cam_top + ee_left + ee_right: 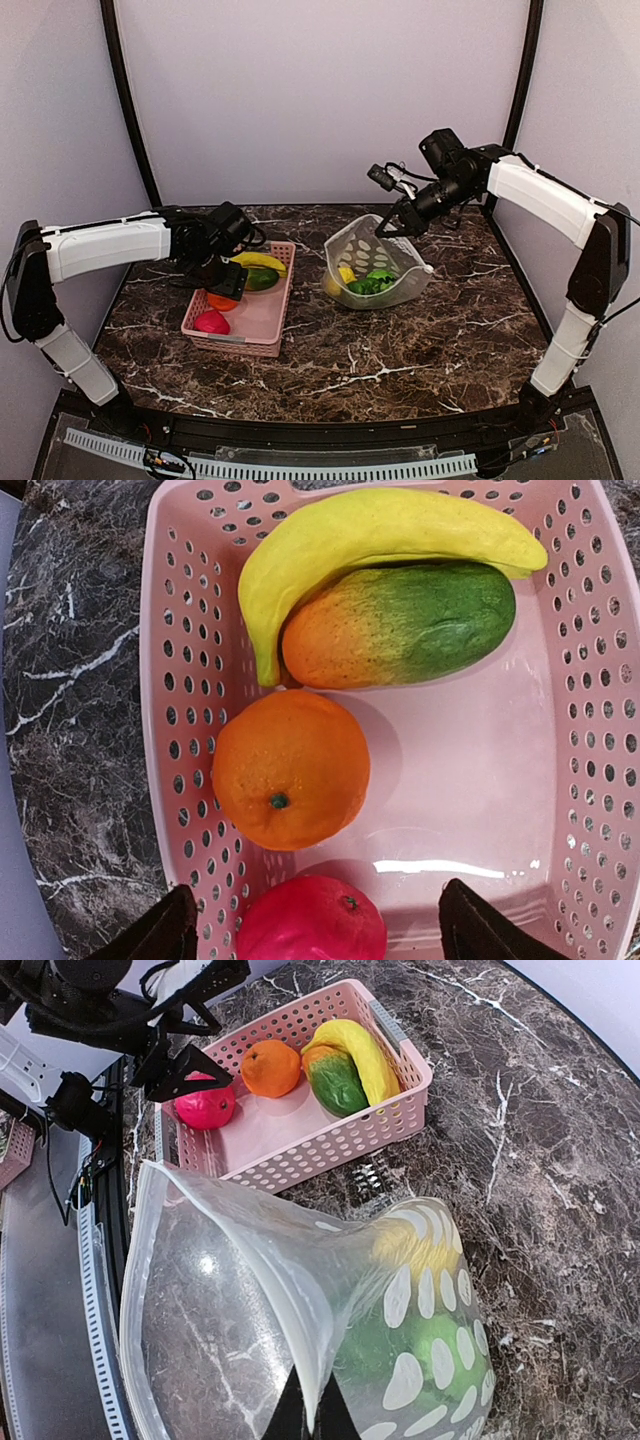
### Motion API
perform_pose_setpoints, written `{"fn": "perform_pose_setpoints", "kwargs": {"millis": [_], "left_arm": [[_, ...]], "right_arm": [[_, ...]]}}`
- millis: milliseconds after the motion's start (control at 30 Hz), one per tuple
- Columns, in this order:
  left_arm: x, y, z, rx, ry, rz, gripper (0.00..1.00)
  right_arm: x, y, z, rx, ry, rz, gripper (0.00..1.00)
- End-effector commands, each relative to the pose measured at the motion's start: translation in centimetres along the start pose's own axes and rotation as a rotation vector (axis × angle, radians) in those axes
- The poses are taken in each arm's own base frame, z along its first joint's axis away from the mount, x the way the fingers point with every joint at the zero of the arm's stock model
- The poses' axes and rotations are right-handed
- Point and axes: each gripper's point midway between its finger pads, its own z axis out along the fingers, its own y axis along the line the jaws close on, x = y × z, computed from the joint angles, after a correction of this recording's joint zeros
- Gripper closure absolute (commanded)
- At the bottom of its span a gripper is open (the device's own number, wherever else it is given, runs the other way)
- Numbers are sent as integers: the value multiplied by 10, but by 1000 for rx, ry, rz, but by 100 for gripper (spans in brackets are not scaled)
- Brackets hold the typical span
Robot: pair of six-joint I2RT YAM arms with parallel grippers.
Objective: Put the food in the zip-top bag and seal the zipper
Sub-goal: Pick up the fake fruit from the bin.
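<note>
At the left of the overhead view, the left gripper (318, 895) hangs over the pink slotted plastic basket (240, 345), jaws spread wide and holding nothing. In the basket lie a yellow toy banana (380, 530), a green-and-orange mango-shaped piece (410, 625), a glossy orange (290, 770) and a magenta-red round piece (312, 930). They look light, hard and slick. The round ones would likely squirt free unless pinched across their widest middle.

Right of centre sits the limp clear polka-dot zip-top bag (385, 260), holding a yellow piece (347, 274) and green pieces (372, 284). Its upper lip is clamped near the zipper strip (230, 1205) by the right gripper (305, 1405).
</note>
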Motion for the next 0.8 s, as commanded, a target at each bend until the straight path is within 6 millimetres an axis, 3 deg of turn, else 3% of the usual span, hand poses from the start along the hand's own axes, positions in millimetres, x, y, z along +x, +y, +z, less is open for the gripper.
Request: {"fn": "perform_pose_setpoints", "kwargs": {"millis": [0,400,767], "left_arm": [[7,3,13,9,46,2,18],[10,4,45,-35,98,12,8],[7,7,64,-64,108,27,7]], "right_arm": [[-5,8,-7,11,-22,-39,100],[-3,7,-3,1,-14,-33,100],[0,6,-1,0,-7,-28,100]]}}
